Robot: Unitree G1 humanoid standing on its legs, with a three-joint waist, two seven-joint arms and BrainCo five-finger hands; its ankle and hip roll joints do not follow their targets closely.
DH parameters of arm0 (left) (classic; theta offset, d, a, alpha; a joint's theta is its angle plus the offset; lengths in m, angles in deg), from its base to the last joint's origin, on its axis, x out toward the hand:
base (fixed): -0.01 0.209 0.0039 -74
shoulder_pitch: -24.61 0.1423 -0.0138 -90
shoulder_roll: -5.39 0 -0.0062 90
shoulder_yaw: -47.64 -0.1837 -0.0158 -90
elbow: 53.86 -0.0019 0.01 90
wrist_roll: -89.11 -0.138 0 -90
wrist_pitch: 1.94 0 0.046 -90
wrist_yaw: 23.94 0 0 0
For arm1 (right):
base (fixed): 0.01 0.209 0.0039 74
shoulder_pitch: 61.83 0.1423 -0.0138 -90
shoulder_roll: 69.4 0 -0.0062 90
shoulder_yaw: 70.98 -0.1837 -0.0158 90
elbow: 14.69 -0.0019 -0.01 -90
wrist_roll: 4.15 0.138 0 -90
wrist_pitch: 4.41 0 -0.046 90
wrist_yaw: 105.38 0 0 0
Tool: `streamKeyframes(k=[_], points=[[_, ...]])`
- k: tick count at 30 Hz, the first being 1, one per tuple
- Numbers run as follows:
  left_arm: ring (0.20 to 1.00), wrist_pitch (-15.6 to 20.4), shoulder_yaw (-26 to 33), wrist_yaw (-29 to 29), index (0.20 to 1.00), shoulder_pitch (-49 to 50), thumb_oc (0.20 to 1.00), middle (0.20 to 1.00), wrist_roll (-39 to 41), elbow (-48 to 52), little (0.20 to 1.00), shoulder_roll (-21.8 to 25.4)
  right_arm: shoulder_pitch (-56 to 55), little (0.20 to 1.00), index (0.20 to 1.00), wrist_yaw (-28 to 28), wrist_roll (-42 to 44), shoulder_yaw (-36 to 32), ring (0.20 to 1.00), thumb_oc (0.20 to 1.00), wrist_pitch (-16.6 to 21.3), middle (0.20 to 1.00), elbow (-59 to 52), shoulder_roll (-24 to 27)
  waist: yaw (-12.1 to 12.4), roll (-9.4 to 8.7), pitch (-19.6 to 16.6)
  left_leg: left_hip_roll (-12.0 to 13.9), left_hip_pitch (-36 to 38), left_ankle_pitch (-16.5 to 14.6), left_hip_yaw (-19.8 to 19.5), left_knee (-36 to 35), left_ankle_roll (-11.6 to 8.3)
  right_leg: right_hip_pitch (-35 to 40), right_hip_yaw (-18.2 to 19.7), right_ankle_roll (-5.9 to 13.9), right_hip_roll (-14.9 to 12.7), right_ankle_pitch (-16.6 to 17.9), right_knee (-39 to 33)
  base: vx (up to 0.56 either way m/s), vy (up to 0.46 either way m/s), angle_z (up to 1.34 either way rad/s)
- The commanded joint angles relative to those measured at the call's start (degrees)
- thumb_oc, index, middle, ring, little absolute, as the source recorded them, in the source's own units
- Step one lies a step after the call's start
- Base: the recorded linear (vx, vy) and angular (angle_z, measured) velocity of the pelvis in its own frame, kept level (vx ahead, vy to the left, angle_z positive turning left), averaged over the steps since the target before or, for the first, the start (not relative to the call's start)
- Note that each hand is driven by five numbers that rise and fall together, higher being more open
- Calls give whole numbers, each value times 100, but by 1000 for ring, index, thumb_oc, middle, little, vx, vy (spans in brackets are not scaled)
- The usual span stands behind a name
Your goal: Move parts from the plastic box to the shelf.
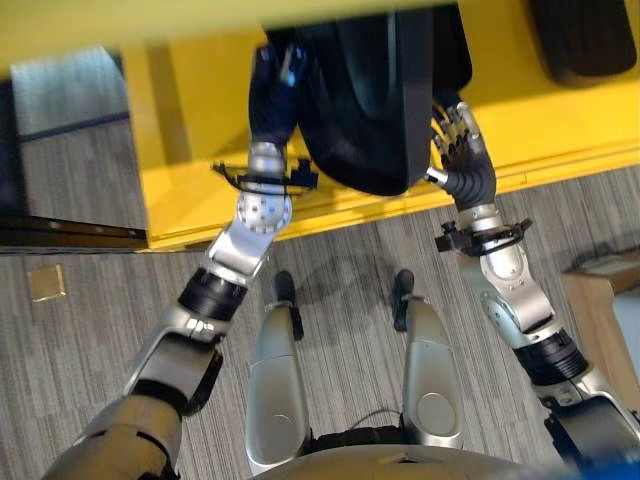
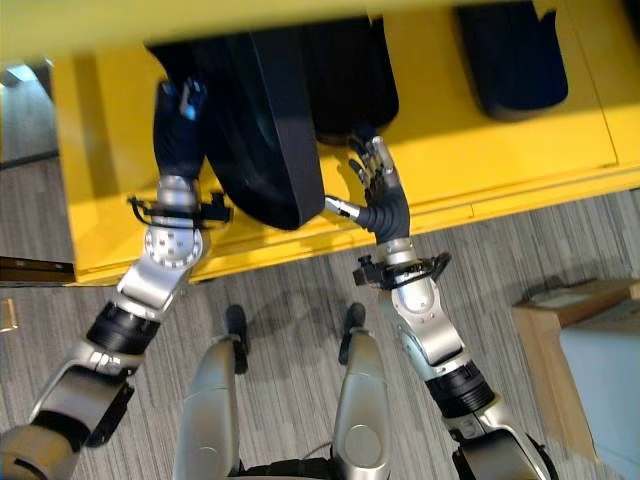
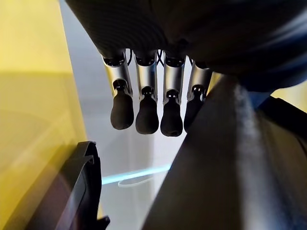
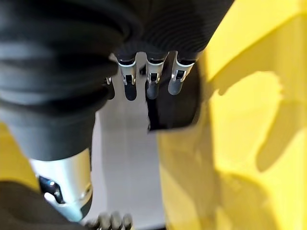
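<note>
A large black moulded part [image 1: 365,100] is held up on edge above the yellow shelf [image 1: 560,120], between my two hands. My left hand [image 1: 275,90] lies against the part's left face. In the left wrist view its fingers [image 3: 144,110] are curled over the dark part's edge. My right hand [image 2: 378,185] is at the part's right edge with its fingers spread and straight, and its thumb points at the part. In the right wrist view the fingers [image 4: 151,81] reach toward the black part [image 4: 172,105]. My left hand curls round its edge.
Another black part [image 2: 510,55] lies farther right on the shelf, and one more [image 2: 350,70] sits behind the held one. A brown box [image 2: 570,340] stands on the grey carpet at right. A small tan square [image 1: 46,282] lies on the floor at left.
</note>
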Motion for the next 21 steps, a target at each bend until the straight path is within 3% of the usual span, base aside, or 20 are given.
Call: streamKeyframes(k=[1, 5, 10, 16, 18, 21], points=[[200, 187, 127, 603, 200, -352, 200, 200, -98, -193, 200, 100, -87, 1000, 1000, -224, -86, -72, 1000, 1000, 545, 1000, -201, -35, 31, 40, -732, 291, -277, -237, 41, 450, 47, -204, 27, -24, 18, -3, 195, -58, 8, 1], [200, 45, 269, 895, 200, -658, 200, 200, -261, -386, 200, 297, -55, 1000, 1000, -225, -36, -92, 1000, 1000, 584, 1000, -193, 10, -30, 57, -803, 250, -854, -530, -88, 970, 78, -775, 128, -39, 13, -320, 757, -14, 0, 6], [200, -40, 575, 1165, 200, -580, 200, 200, -401, -390, 200, 465, -285, 1000, 1000, -239, 31, -304, 1000, 1000, 657, 1000, -199, 28, -45, 67, -905, 191, -1475, -623, -181, 1348, 119, -1362, 176, -100, -24, -482, 1164, 12, 0, 1], [200, -65, 950, 1365, 200, -418, 200, 200, -299, -567, 200, 742, -502, 1000, 1000, -144, 121, -482, 1000, 1000, 664, 1000, -170, 44, -20, 85, -1065, 204, -1672, -695, -250, 1475, 132, -1546, 185, -134, -22, -576, 1295, 38, 7, 4], [200, -146, 1148, 1402, 200, -388, 200, 200, -260, -789, 200, 1170, -621, 1000, 1000, -42, 192, -565, 1000, 1000, 650, 1000, -169, 113, -23, 87, -1123, 204, -1678, -720, -246, 1444, 124, -1531, 168, -127, -26, -598, 1278, 50, 17, 1], [200, -124, 1298, 1319, 200, -296, 200, 200, -72, -891, 200, 1365, -705, 1000, 1000, 44, 213, -614, 1000, 1000, 607, 1000, -180, 147, -10, 99, -1164, 185, -1676, -731, -242, 1420, 125, -1521, 159, -117, -32, -603, 1258, 27, 14, 1]])
